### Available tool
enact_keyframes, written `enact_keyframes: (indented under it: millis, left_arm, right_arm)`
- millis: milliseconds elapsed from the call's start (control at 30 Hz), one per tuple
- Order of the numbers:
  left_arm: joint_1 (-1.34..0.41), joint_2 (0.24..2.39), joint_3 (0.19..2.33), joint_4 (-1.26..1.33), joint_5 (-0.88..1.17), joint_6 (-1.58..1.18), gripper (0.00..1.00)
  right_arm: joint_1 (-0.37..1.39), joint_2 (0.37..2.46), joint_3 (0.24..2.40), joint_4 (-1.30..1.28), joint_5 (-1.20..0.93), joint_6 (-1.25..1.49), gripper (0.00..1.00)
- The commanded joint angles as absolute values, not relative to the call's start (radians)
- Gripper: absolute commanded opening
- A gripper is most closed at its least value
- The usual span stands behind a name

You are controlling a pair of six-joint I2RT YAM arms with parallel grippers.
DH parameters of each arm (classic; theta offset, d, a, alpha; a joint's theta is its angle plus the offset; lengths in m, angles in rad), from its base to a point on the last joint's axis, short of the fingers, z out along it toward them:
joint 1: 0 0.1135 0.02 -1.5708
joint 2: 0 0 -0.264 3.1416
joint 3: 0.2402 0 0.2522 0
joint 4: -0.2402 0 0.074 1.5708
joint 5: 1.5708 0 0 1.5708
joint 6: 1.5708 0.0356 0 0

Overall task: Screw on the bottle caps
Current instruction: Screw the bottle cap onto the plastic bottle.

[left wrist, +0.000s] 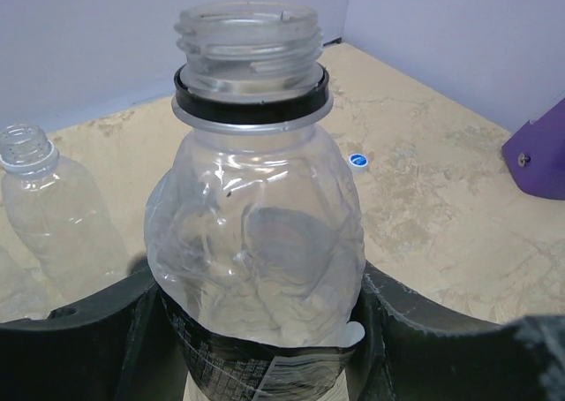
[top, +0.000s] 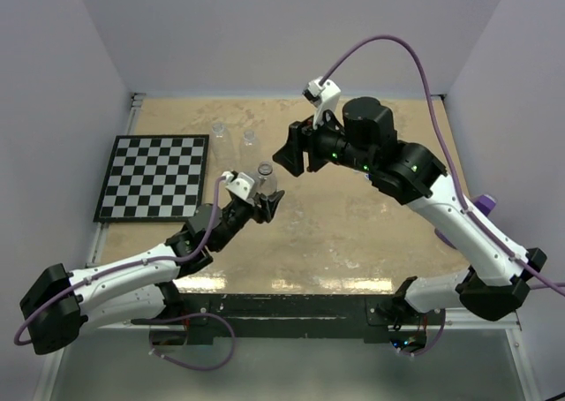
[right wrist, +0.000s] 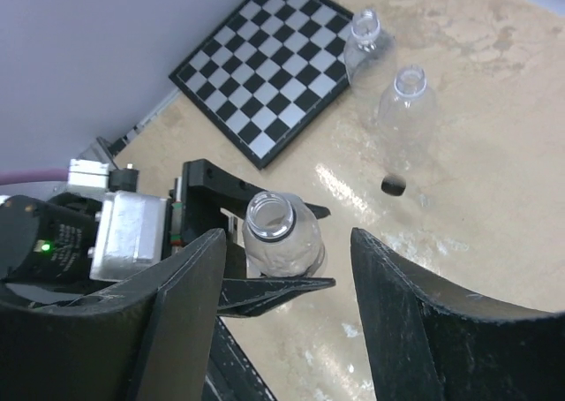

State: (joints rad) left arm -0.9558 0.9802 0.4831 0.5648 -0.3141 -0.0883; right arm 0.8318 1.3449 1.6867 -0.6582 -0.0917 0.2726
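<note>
My left gripper (top: 263,198) (left wrist: 265,339) is shut on a clear bottle (top: 265,182) (left wrist: 256,242) and holds it upright above the table. Its threaded mouth is bare, with a black ring under the threads. Just above and right of that bottle (right wrist: 278,235) hovers my right gripper (top: 292,162) (right wrist: 287,238), open, with nothing held between its fingers (right wrist: 190,313). A black cap (right wrist: 394,185) lies on the table, and a blue cap (left wrist: 357,160) lies farther off. Two more uncapped bottles (top: 218,132) (top: 250,138) (right wrist: 366,34) (right wrist: 408,101) stand at the back.
A checkerboard (top: 154,176) (right wrist: 265,65) lies flat at the left, close to the two standing bottles. A purple object (top: 485,205) (left wrist: 543,154) sits at the right edge. Pale walls close in the table on three sides.
</note>
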Motion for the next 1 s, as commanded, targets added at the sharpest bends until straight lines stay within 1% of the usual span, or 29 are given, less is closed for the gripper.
enact_keyframes:
  millis: [0,67,167,333,500,700,833,967]
  left_arm:
    - [-0.908,0.939,0.48,0.582,-0.235,-0.13,0.0]
    - [-0.865,0.907,0.477,0.531,-0.218,-0.165,0.0]
    - [-0.798,0.85,0.498,0.399,-0.209,-0.204,0.0]
    - [-0.703,0.729,0.574,0.178,-0.207,-0.164,0.0]
    - [-0.601,0.722,0.667,0.014,-0.155,-0.117,0.0]
    - [-0.554,0.752,0.623,0.02,-0.121,-0.185,0.0]
    - [-0.552,0.716,0.586,0.035,-0.118,-0.201,0.0]
    - [-0.554,0.674,0.597,0.014,-0.15,-0.178,0.0]
  right_arm:
    - [0.822,1.29,1.643,-0.571,-0.058,0.25,0.64]
    - [0.804,1.284,1.594,-0.563,-0.003,0.247,0.64]
    - [0.767,1.285,1.508,-0.531,-0.003,0.245,0.64]
    - [0.677,1.281,1.385,-0.454,0.021,0.259,0.64]
    - [0.652,1.278,1.292,-0.371,0.029,0.261,0.64]
    - [0.652,1.298,1.22,-0.35,0.003,0.213,0.61]
    - [0.66,1.29,1.145,-0.312,-0.049,0.19,0.6]
    - [0.698,1.295,1.074,-0.238,-0.064,0.19,0.6]
